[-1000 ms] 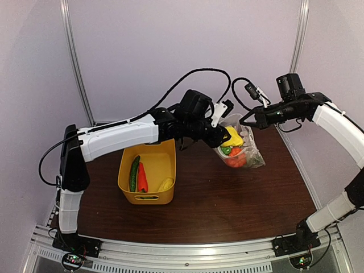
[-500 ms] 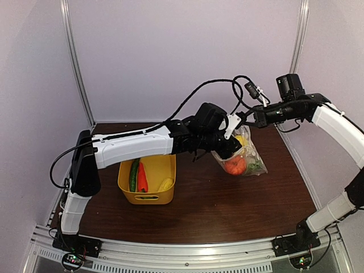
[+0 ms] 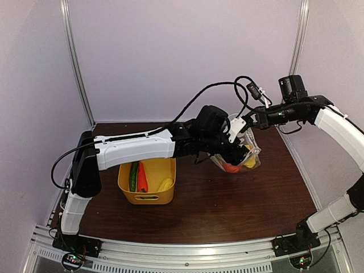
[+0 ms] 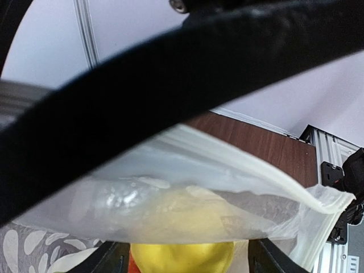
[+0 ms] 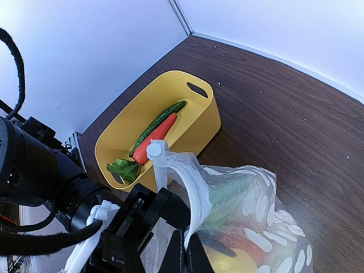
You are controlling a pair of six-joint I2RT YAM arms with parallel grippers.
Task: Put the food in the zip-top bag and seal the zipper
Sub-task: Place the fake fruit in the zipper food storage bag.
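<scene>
1. Tub (image 3: 145, 198), near left on your table (image 3: 227, 210). Holds the cucumber (image 3: 133, 176) and carrot (image 3: 142, 178) side by side, with a leafy green (image 5: 122, 169) at one end.
2. Your left gripper (image 3: 240, 152), beyond the tub at centre right. It sits down in the bag's mouth with jaws apart and a yellow piece (image 4: 182, 259) between the fingers. You cannot tell whether either finger touches it.
3. Bag (image 5: 256, 193), held up by its top edge with the mouth open. A red piece (image 3: 230, 168) shows inside. The zipper (image 4: 256, 166) is unsealed.
4. Your right gripper (image 5: 183, 257), farthest, above the bag. Its jaws are together, pinched on the bag's mouth edge.
</scene>
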